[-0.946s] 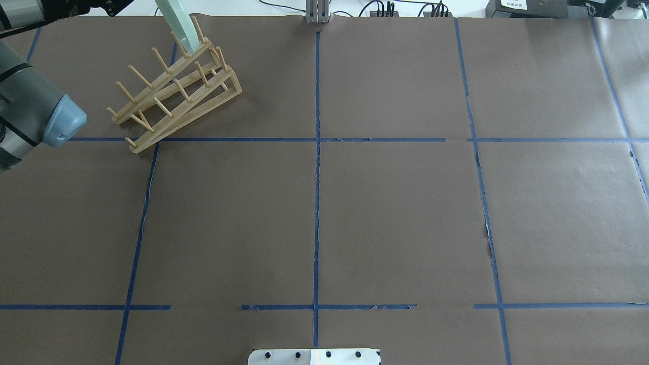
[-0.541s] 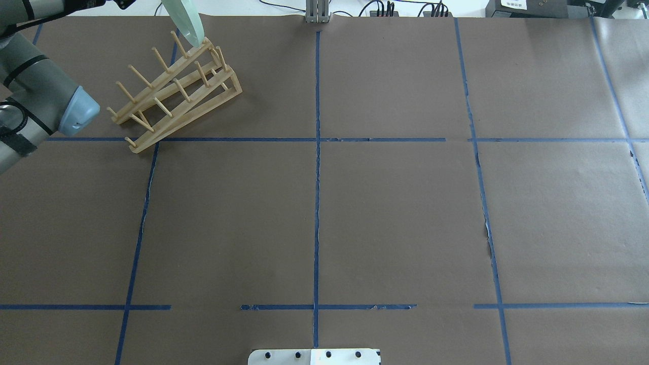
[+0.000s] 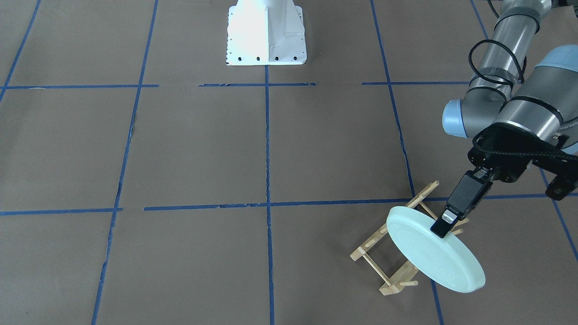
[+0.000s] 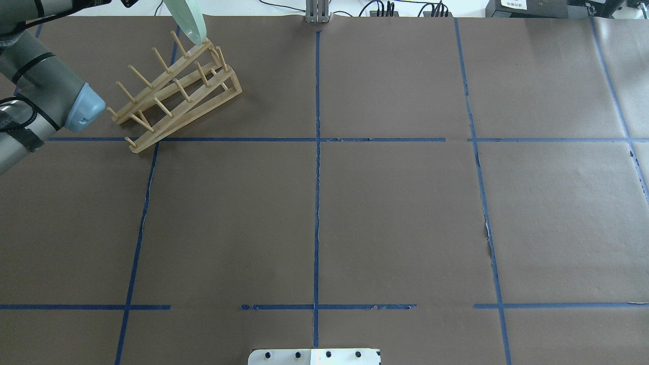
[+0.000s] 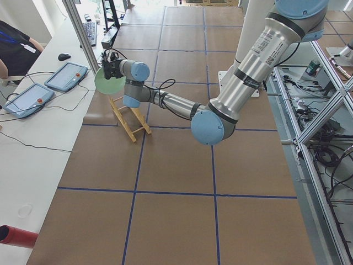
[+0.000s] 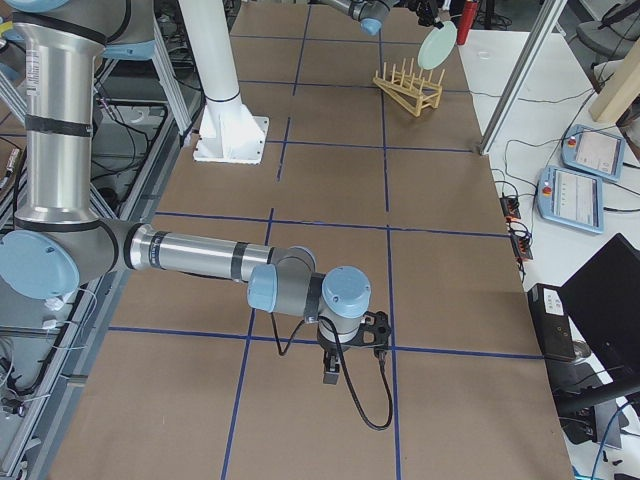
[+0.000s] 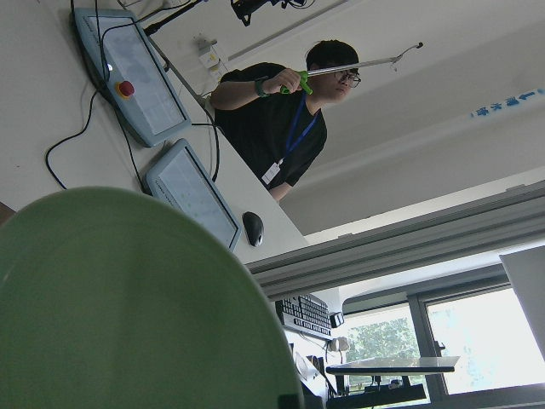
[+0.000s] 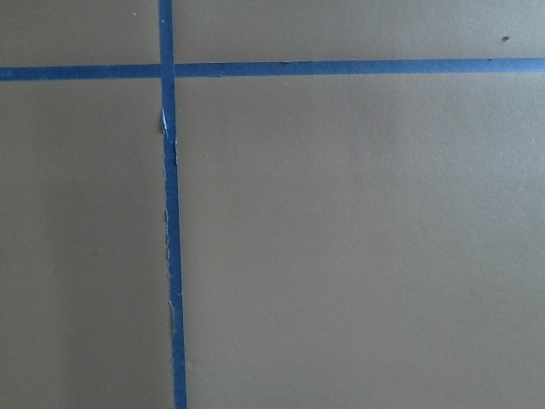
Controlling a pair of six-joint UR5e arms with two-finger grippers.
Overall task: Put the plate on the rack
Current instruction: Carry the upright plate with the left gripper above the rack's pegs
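Note:
My left gripper (image 3: 443, 225) is shut on the far rim of the pale mint-green plate (image 3: 433, 253). It holds the plate on edge and tilted over the end of the light-wood rack (image 3: 382, 271) farthest from the robot. In the overhead view the plate's lower edge (image 4: 192, 29) sits right at the end pegs of the rack (image 4: 175, 94); I cannot tell if they touch. The plate fills the lower left of the left wrist view (image 7: 128, 315). My right gripper (image 6: 332, 374) hangs low over the brown table near the robot's right end. I cannot tell whether it is open or shut.
The white robot base (image 3: 266, 31) stands at the table's near middle. An operators' desk with tablets (image 5: 65, 76) lies just beyond the rack's table edge. A person (image 7: 289, 119) holding a grabber stick stands there. A metal post (image 4: 317, 12) stands at the far edge.
The plate's lower edge has moved slightly up and right in the overhead view, from between the end pegs to their tips. The left arm's elbow has swung right and farther from the robot.

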